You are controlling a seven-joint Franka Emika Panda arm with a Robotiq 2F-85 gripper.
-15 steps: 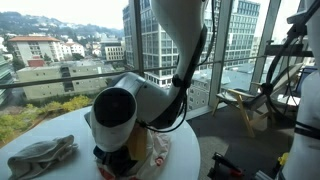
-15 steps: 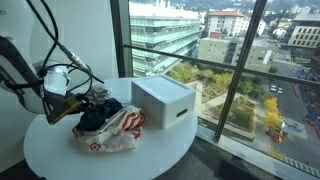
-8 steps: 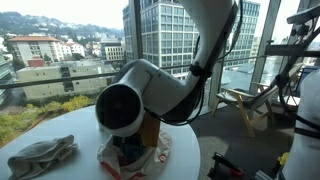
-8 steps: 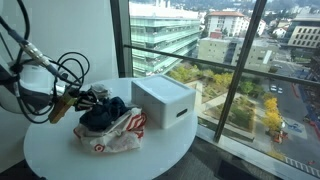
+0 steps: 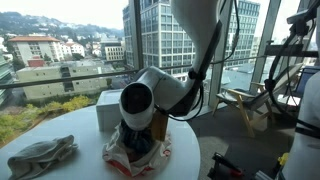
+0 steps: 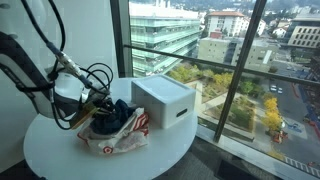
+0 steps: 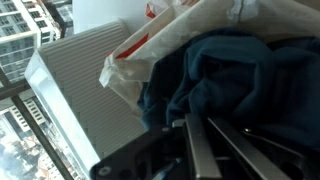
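Note:
A dark blue cloth (image 6: 113, 118) lies bunched in the mouth of a white plastic bag with red print (image 6: 126, 139) on a round white table (image 6: 58, 152). My gripper (image 6: 95, 108) comes in low from the side away from the box, nearly shut, with its tips at the cloth. In the wrist view the gripper (image 7: 195, 122) has both fingers nearly together, most likely with cloth pinched between them, and the blue cloth (image 7: 240, 70) and bag (image 7: 160, 50) lie just ahead. In an exterior view the wrist hides most of the gripper (image 5: 135, 140) above the cloth (image 5: 137, 150).
A white box (image 6: 165, 100) stands just beyond the bag, near the window side of the table; it also shows as the white box (image 5: 108, 108) and the box (image 7: 80, 90). A crumpled grey cloth (image 5: 40, 155) lies apart on the table (image 5: 60, 128). Floor-to-ceiling windows surround the table.
The arm has swung toward the bag and box, with the nearly shut gripper at the blue cloth. The bag and cloth have shifted slightly toward the box.

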